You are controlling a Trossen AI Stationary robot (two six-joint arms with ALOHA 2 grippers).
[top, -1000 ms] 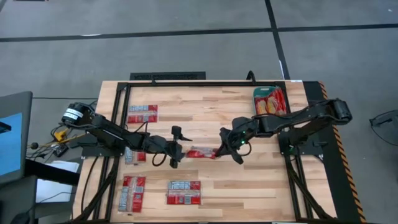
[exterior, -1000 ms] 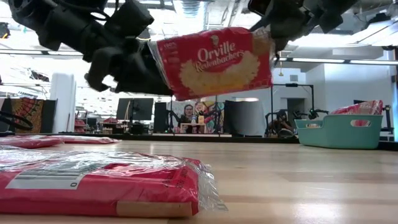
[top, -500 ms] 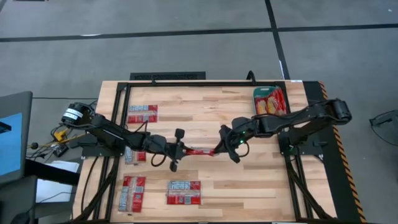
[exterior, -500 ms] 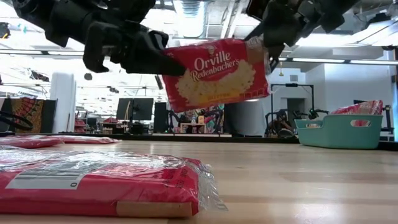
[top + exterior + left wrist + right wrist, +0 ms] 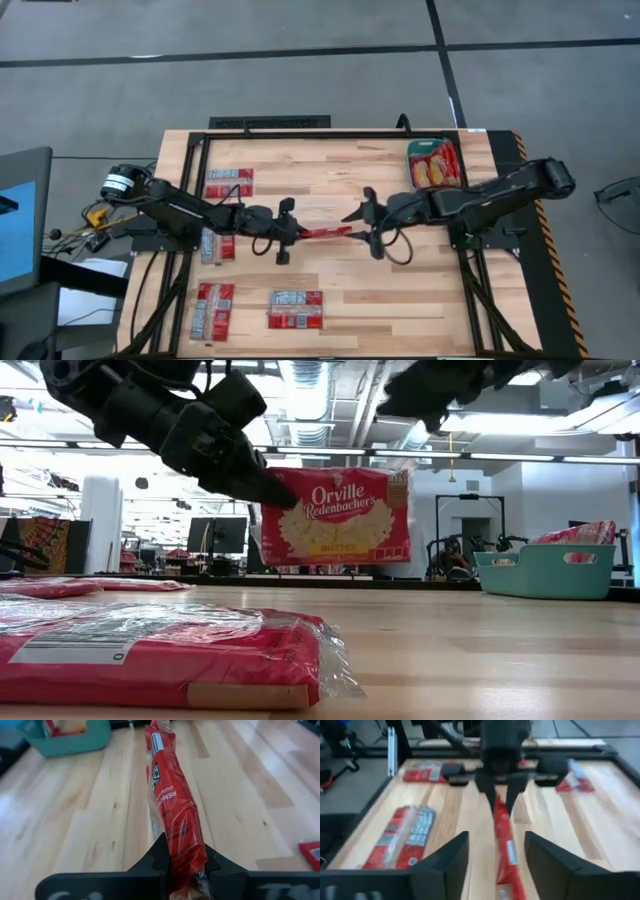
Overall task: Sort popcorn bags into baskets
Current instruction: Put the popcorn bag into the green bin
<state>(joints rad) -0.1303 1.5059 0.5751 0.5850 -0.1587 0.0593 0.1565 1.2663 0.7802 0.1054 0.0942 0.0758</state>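
Taking the teal basket [image 5: 434, 163] at the table's far right corner as the landmark, the scene reads from the side farthest from it inward. Well away from the basket, along the table's [image 5: 340, 170] left half, four popcorn bags lie flat: one [image 5: 229, 184] toward the far edge, one [image 5: 217, 246] half under the left arm, and two [image 5: 215, 309] [image 5: 295, 309] toward the near edge; the low view shows the nearest of these [image 5: 160, 657] as a red packet in clear, crinkled wrap with a white label panel. Closer to the basket, about mid-table, the left gripper [image 5: 283, 231] is clamped on one end of a held popcorn bag [image 5: 322, 232], which hangs on edge above the wood, clear of the surface. From the low view this bag [image 5: 335, 516] shows its red face with white Orville Redenbacher's lettering over a yellowish popcorn picture; the left wrist view shows its thin red edge [image 5: 172, 817] pinched between the two dark fingers [image 5: 157, 852]. Nearer still to the basket, the right gripper [image 5: 368, 224] stands with its jaws spread wide at the bag's other end, not gripping it. The basket itself holds packets with red and yellowish faces [image 5: 436, 170], their tops rising above its rim in the low view [image 5: 545, 570].
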